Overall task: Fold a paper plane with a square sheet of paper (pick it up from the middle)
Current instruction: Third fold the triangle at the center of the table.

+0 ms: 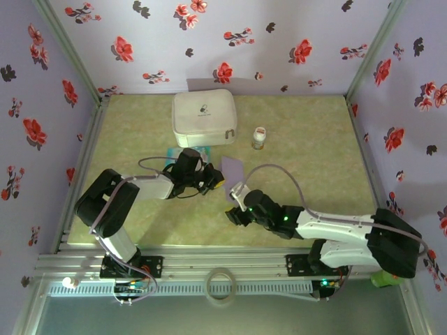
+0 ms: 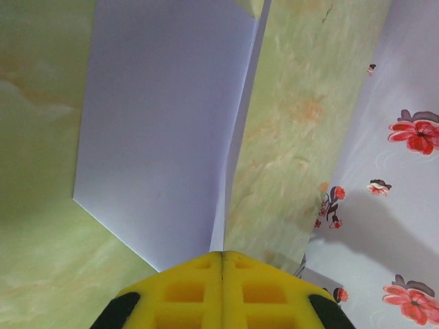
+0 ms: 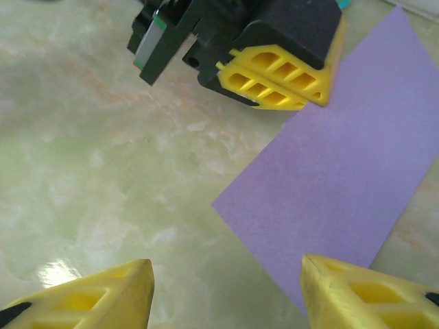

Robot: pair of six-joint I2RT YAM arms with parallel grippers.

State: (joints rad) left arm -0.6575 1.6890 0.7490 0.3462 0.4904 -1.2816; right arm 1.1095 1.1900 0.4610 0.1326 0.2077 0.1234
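The square sheet of paper (image 1: 232, 169) lies on the green table as a narrow lavender strip, apparently folded double (image 2: 158, 123). My left gripper (image 1: 214, 180) is shut, its yellow fingertips (image 3: 288, 86) pinching the strip's long edge. Just in front of the strip's near end my right gripper (image 1: 236, 202) is open. Its left finger (image 3: 103, 295) is over bare table and its right finger (image 3: 363, 295) is over the paper's near corner (image 3: 329, 185). Nothing sits between them.
A white zip case (image 1: 204, 117) stands at the back of the table, with a small bottle (image 1: 259, 138) to its right. A teal packet (image 1: 173, 152) peeks out beside the left arm. Floral walls (image 1: 391, 105) enclose three sides.
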